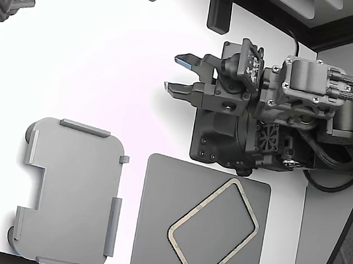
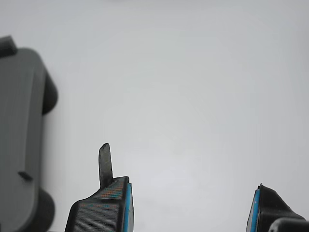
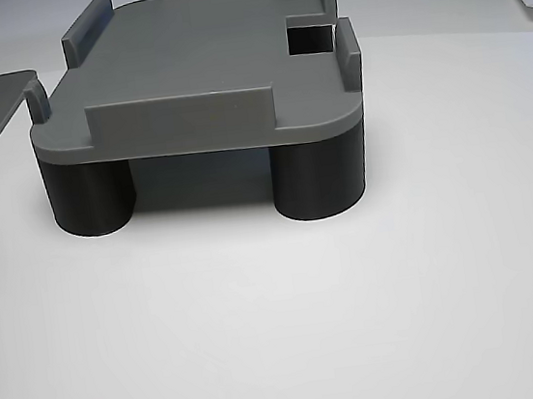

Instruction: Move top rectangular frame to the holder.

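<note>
Frame: flat on the dark mat, turned at an angle to the mat's edges (a diamond pose in the exterior view), its lowest corner at or just over the mat's near edge. Hollow middle showing only mat. Untouched by anything.

Mat: near the table's front edge, just beside the holder, a narrow strip of white between them.

Holder: at the exterior view's left of the mat, light grey, rounded corners, raised tabs along its edges and a stepped notch in the far-left side. Nothing seen on its deck. In the other view, raised off the table on short dark round legs, a square cut-out near one tab. An edge of it visible in the wrist view too.

Gripper: above the mat's far edge, well apart from frame and holder, pointing toward the exterior view's left. Jaws wide apart, nothing between them; in the wrist view only bare white table between the blue-edged fingertips.

Plenty of open white table between gripper and holder.
</note>
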